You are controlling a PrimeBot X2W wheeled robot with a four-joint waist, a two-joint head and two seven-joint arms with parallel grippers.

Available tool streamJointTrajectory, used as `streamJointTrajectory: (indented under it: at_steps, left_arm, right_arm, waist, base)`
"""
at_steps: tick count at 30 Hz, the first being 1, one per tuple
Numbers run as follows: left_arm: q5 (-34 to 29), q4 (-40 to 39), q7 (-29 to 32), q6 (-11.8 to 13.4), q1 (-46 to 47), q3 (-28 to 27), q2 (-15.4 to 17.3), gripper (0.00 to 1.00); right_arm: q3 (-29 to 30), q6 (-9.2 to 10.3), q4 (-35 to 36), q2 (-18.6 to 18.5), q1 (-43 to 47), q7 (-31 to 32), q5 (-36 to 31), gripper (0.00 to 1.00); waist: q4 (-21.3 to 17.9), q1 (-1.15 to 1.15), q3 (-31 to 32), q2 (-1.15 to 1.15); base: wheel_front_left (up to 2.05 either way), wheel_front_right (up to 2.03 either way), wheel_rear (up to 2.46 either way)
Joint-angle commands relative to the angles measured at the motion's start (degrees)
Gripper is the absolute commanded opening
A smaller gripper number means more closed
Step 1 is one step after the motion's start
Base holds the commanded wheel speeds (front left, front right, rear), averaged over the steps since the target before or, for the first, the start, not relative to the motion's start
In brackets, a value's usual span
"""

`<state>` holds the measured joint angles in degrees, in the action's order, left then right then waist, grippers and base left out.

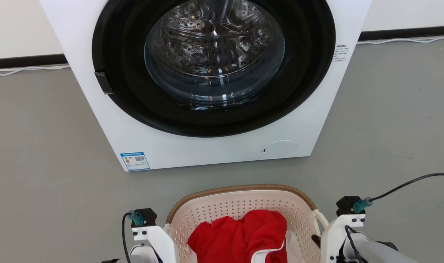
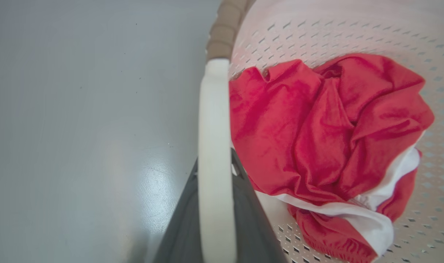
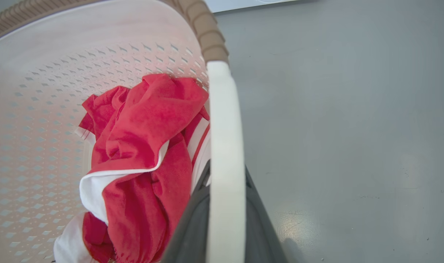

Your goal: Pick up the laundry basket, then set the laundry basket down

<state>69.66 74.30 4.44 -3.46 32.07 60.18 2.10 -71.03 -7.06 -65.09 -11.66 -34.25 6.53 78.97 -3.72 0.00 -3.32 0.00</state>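
Note:
The laundry basket (image 1: 240, 190), cream and perforated with a brown woven-look rim, is low in the middle of the head view, in front of the washing machine. A red and white garment (image 1: 240, 233) lies crumpled inside it. In the left wrist view my left gripper (image 2: 214, 164) is shut on the basket's white left loop handle (image 2: 213, 109), one dark finger on each side. My right gripper (image 3: 225, 171) is shut the same way on the right handle (image 3: 224, 109). In the head view both pale wrists (image 1: 150, 235) (image 1: 339, 233) flank the basket. I cannot tell whether it touches the floor.
A white front-loading washing machine (image 1: 134, 138) with its round glass door (image 1: 214, 54) shut stands just beyond the basket. Grey floor (image 1: 43, 164) lies open to either side. A black cable (image 1: 408, 182) trails from my right wrist, and a white cable (image 1: 404, 40) runs along the wall.

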Motion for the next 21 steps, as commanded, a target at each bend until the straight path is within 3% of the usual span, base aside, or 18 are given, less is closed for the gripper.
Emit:
streamJointTrajectory:
  at_steps: [1,21]
  left_arm:
    - [0.37,-0.35,-0.73,-0.07,1.18,-0.75,1.05,0.0]
    - [-0.54,-0.34,-3.1,1.1,5.45,-0.07,0.87,0.0]
  right_arm:
    - [-0.29,-0.43,0.88,-0.54,-1.31,-1.11,0.5,0.0]
    - [-0.85,-0.43,2.78,-2.65,-3.53,-3.74,1.25,0.0]
  waist:
    - [0.0,0.0,-0.15,0.0]
    - [0.76,0.0,-7.46,0.0]
  base:
    - [0.0,0.0,0.0]
    - [0.0,0.0,0.0]
